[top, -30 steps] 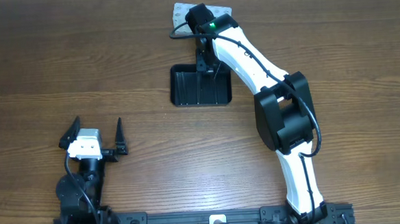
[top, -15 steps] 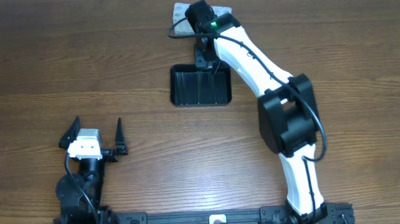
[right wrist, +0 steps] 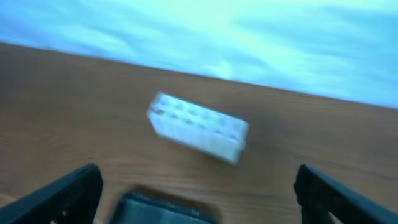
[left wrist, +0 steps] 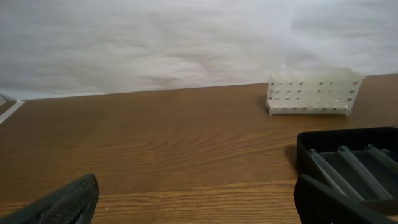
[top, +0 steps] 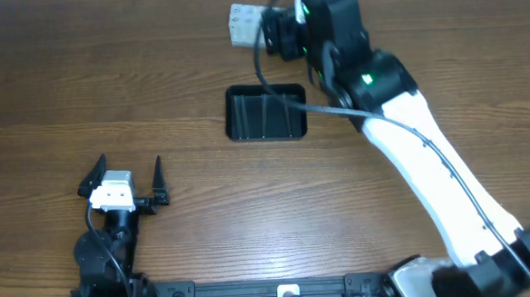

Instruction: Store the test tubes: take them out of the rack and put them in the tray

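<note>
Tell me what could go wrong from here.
1. The right gripper, open, hangs near the rack, which stands close to the far edge of the table; a low sweep could knock it over.
2. The tubes lie loose in the tray; a bump to its wall might jostle them.
3. The rack looks empty, but not every hole can be checked, so a tube might be missed.
</note>
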`<state>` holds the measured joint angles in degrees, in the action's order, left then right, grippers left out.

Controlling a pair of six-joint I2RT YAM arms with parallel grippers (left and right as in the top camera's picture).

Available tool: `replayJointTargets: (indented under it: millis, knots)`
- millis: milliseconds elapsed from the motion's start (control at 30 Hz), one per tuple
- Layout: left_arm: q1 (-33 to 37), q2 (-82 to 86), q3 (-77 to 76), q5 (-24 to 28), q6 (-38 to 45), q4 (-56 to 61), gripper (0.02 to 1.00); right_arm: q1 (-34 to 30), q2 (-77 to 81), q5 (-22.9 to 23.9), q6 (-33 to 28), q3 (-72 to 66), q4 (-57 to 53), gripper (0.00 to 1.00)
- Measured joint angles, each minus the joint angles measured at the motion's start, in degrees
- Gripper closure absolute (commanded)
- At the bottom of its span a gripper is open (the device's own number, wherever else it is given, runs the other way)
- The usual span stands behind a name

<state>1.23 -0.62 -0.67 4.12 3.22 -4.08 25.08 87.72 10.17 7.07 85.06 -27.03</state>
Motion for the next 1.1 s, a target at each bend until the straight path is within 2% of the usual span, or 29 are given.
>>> replayJointTargets:
  millis: [300,500,667,933,1100]
  knots:
    - [0.0,0.0,0.0,0.0,0.0,0.0,0.018,-11.5,-17.9,1.2,-0.9,-24.3,9.5,0.007]
    - [0.0,0.0,0.0,0.0,0.0,0.0,0.018,-12.0,-35.3,1.4,-1.4,-42.3,22.8,0.009]
    - [0.0,0.0,0.0,0.0,0.0,0.0,0.018,-12.0,-42.6,3.4,-2.6,-53.0,30.3,0.009]
    - [0.0,0.0,0.0,0.0,0.0,0.0,0.018,-14.7,-50.2,5.2,-3.7,-62.1,33.8,0.009]
    - [0.0,0.0,0.0,0.0,0.0,0.0,0.018,-16.9,-53.6,4.7,-4.0,-66.6,35.6,0.009]
